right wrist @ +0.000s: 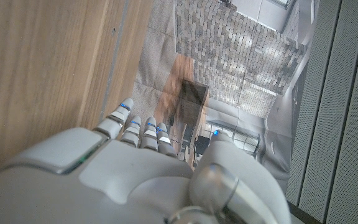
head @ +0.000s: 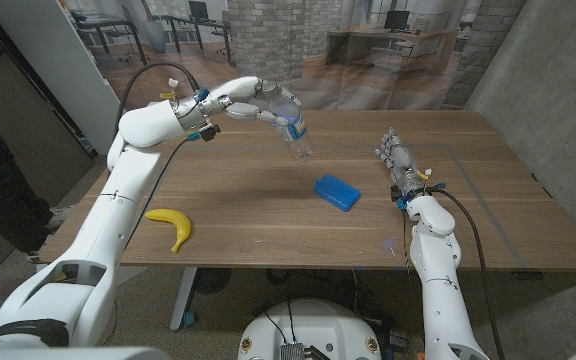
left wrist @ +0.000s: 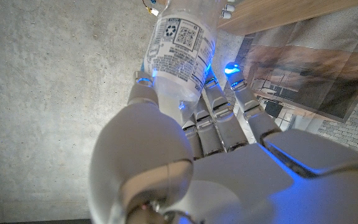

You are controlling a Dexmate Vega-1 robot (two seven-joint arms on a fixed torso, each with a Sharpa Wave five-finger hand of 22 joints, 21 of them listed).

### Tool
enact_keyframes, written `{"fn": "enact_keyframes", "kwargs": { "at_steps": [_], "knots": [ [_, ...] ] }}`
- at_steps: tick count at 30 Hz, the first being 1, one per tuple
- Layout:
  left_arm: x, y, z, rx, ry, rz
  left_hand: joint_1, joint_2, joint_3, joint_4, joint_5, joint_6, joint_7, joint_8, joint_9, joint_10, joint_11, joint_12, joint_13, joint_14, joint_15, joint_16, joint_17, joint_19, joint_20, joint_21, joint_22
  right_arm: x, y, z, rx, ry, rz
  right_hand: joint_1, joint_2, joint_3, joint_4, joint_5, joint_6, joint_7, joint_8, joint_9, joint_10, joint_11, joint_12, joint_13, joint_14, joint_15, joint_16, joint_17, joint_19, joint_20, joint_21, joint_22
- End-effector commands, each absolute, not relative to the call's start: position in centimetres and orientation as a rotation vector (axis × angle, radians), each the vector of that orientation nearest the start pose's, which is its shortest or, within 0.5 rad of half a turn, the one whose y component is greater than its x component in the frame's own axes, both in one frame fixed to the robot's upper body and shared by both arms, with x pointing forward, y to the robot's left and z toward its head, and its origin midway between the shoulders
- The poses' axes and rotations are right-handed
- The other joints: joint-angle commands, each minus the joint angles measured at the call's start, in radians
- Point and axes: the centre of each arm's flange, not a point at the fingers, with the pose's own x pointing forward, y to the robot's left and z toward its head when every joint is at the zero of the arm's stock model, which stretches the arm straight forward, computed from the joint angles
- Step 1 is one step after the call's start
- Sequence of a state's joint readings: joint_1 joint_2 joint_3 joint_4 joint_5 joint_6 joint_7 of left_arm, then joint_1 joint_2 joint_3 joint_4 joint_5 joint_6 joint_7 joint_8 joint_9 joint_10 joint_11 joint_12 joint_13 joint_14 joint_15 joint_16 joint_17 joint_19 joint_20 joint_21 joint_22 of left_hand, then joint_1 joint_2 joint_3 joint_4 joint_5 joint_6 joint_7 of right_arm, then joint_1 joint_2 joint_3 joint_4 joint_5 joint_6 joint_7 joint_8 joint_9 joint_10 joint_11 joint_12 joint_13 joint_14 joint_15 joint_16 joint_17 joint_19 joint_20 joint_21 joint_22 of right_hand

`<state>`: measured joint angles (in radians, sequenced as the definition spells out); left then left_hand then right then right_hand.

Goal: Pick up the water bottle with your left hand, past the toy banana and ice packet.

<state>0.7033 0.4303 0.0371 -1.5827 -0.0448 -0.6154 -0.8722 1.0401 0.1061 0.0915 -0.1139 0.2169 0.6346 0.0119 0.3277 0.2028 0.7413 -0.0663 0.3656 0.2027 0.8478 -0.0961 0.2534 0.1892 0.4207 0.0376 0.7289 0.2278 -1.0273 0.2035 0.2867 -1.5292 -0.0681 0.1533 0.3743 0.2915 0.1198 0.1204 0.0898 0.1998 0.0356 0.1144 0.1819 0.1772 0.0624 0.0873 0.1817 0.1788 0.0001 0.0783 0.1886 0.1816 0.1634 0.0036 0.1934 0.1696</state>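
Left hand (head: 240, 97) grasping bottle (head: 293, 128), upper centre, tilted, off table | thin clear plastic (light, slippery, crushable) | best wrapped mid-body | right hand (head: 395, 160) released.

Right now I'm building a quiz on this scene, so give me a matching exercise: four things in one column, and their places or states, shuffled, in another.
1. water bottle
2. toy banana
3. ice packet
4. right hand

A. blue, mid-table
B. held tilted above the table by the left hand
C. holding nothing, at the table's right side
D. yellow, near the table's front left edge

Pairs: 1-B, 2-D, 3-A, 4-C
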Motion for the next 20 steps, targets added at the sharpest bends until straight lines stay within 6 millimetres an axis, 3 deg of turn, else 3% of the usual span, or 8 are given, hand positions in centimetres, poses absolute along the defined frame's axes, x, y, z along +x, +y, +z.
{"fn": "enact_keyframes", "kwargs": {
  "at_steps": [1, 20],
  "knots": [
    [50.5, 23.6, 15.8, 1.003, -1.225, -0.641, 0.050, 0.057, 0.016, 0.007, -0.003, 0.020, -0.008, -0.007, 0.002, 0.047, -0.038, -0.004, 0.002, 0.014, -0.077, 0.004, 0.002, -0.003, 0.001, 0.007, 0.000, 60.6, -26.0, -6.3, 0.082, -0.637, 0.094, -0.008, -0.002, 0.002, -0.008, 0.005, 0.003, 0.015, 0.006, 0.003, 0.001, 0.006, 0.007, 0.003, 0.002, 0.010, 0.000, 0.001, 0.006, 0.001, 0.005, 0.005],
    [54.1, 23.9, 15.7, 0.968, -1.188, -0.654, 0.046, 0.055, 0.026, 0.007, -0.005, 0.027, -0.010, -0.016, 0.003, 0.053, -0.039, -0.013, 0.006, 0.016, -0.076, -0.002, 0.002, -0.011, 0.000, 0.015, -0.003, 58.7, -25.7, -7.1, 0.075, -0.627, 0.049, -0.009, -0.002, 0.002, -0.009, 0.006, 0.004, 0.015, 0.006, 0.003, 0.000, 0.006, 0.006, 0.003, 0.002, 0.009, 0.000, 0.001, 0.006, 0.002, 0.005, 0.005]
  ]
}}
